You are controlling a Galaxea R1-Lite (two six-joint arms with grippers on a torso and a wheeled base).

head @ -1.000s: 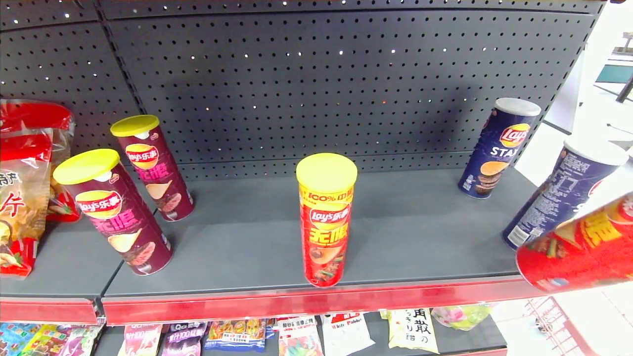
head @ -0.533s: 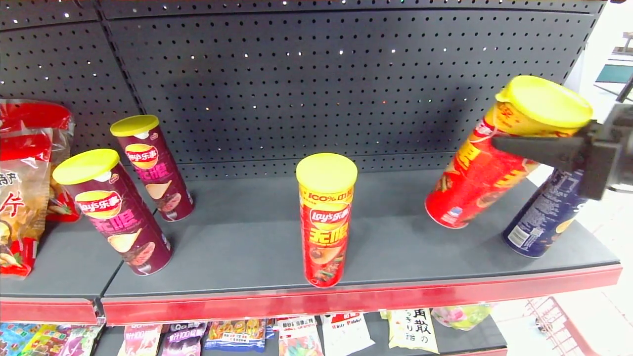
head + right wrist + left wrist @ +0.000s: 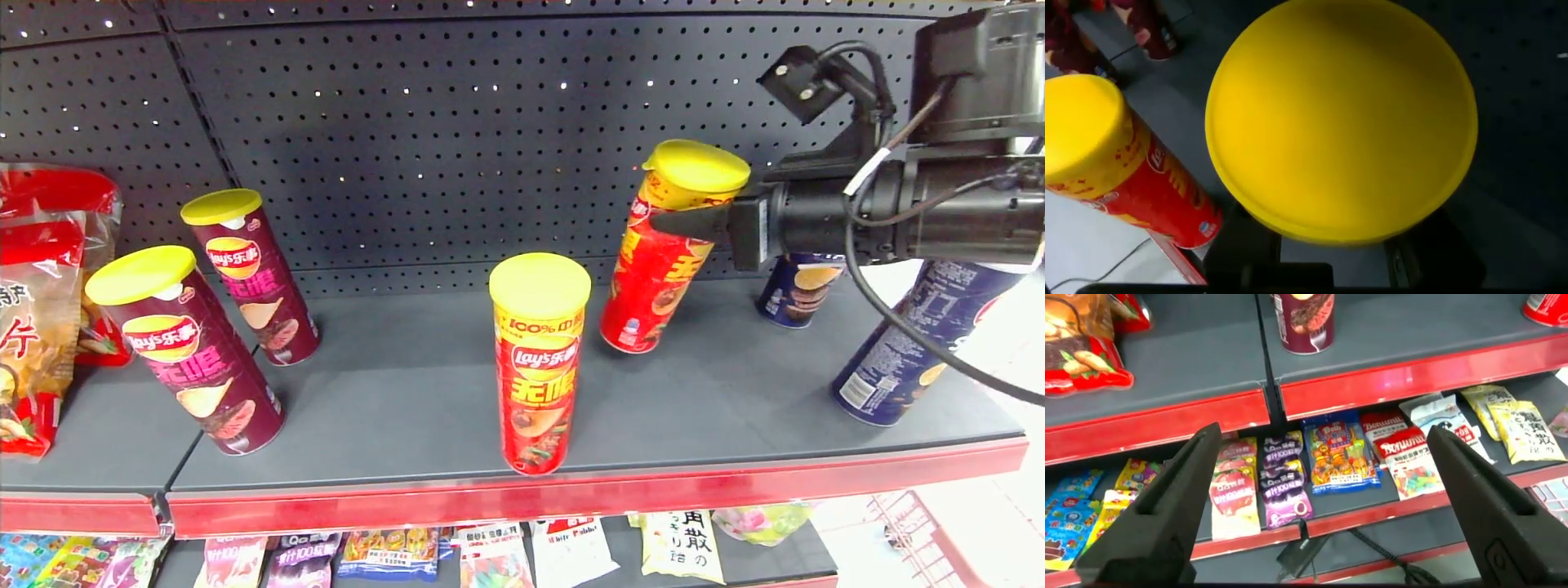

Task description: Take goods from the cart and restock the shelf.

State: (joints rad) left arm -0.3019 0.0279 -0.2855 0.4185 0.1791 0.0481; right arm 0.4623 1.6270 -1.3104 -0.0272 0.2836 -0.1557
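My right pincer grips the tilted red can near its lid. I'd stand it upright, seat its base flat on the shelf, then release. My left pincer is open.

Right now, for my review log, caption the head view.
Right gripper holds a tilted red chip can at the shelf's back, behind a matching upright can.

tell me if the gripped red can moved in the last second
Yes: the gripped red can went left, from the right end of the shelf toward the standing red can.
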